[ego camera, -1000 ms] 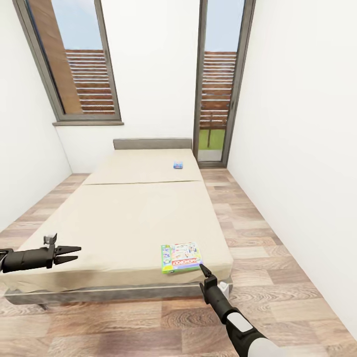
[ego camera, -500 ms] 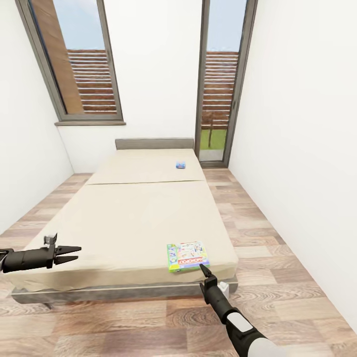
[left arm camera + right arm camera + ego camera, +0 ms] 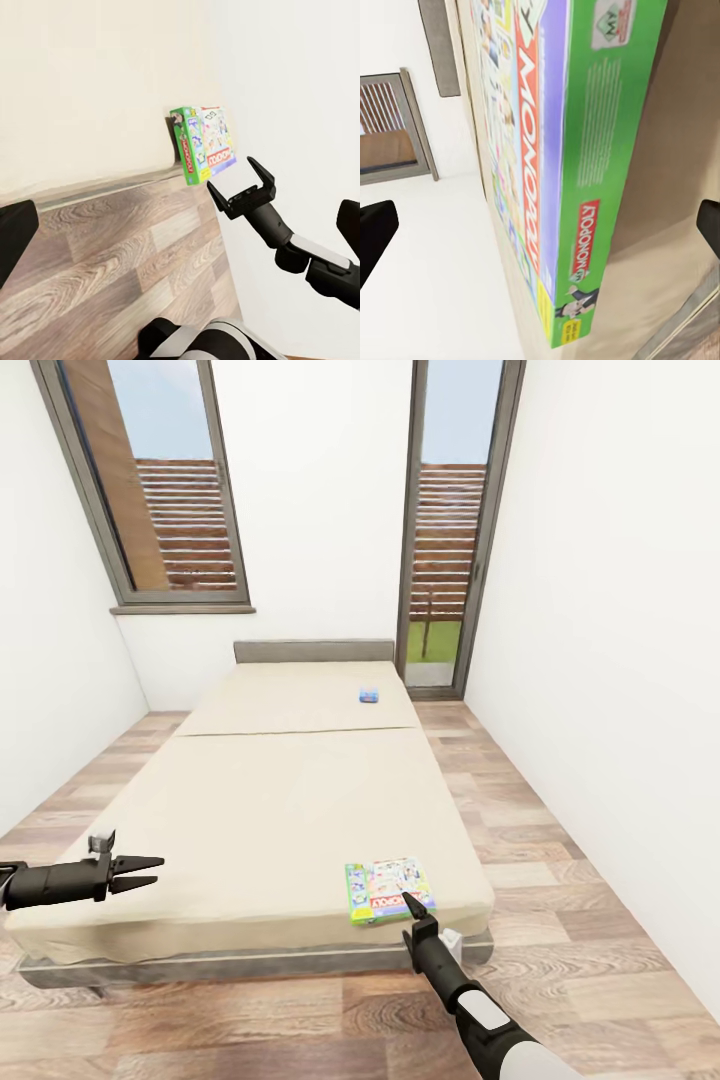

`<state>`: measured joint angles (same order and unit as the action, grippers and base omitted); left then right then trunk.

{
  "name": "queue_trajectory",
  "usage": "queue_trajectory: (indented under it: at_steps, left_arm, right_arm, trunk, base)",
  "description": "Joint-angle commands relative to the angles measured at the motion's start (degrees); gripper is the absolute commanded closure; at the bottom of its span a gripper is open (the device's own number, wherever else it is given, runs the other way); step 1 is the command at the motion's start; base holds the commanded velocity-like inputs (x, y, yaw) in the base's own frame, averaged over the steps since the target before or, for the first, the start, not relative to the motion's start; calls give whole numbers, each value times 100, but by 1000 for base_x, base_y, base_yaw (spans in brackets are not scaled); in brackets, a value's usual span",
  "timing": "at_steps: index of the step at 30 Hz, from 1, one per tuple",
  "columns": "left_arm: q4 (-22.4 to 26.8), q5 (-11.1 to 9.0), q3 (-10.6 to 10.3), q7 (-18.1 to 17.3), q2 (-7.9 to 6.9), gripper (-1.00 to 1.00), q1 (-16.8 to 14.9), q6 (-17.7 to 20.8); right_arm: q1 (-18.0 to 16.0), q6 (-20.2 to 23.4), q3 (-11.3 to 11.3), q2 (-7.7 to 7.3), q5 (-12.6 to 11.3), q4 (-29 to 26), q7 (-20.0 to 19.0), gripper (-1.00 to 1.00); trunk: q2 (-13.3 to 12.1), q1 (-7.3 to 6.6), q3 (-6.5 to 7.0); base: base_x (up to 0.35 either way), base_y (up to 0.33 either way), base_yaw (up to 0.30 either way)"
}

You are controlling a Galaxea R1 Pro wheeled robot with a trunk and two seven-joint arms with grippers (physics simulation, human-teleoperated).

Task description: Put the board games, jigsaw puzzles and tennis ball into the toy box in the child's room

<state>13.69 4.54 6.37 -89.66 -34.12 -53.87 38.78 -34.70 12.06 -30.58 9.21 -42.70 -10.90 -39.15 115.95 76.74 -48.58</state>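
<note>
A green, red and white Monopoly board game [image 3: 388, 890] lies flat on the near right corner of the beige bed [image 3: 260, 800]. My right gripper [image 3: 412, 904] is open at that box's front edge. In the right wrist view the box's green spine [image 3: 585, 165] sits close between the spread fingers [image 3: 375, 236]. The left wrist view shows the same box [image 3: 201, 142] with the open right gripper [image 3: 231, 174] just short of it. A small blue board game [image 3: 369, 695] rests far up the bed near the headboard. My left gripper [image 3: 155, 869] hovers open and empty over the bed's near left part.
White walls close in on both sides. A tall window [image 3: 150, 490] stands at the back left and a glass door [image 3: 445, 540] at the back right. A strip of wood-plank floor [image 3: 540, 880] runs along the bed's right side and in front of it.
The camera has moved, so the bed and the Monopoly box have slid right and down in the picture. The right gripper's tip now overlaps the box's near edge. Both arms hold the same pose.
</note>
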Motion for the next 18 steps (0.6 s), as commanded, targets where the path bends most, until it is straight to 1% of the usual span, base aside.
queue_trajectory:
  at_steps: [1,15,18]
  left_arm:
    - [2,48,31,-34,0,-100,-2,57]
    - [2,47,39,-34,-7,-100,-1,62]
    - [0,47,37,-34,-6,-100,-1,66]
  right_arm:
    - [-1,53,-9,2,-54,-6,-5,-100]
    - [-1,42,-9,2,-54,-4,-5,-100]
    - [-1,42,-9,0,-54,-5,-5,-100]
  trunk:
    - [2,0,-5]
    - [2,0,-5]
    - [122,66,-59]
  base:
    - [27,15,0]
    - [5,3,0]
    - [0,0,0]
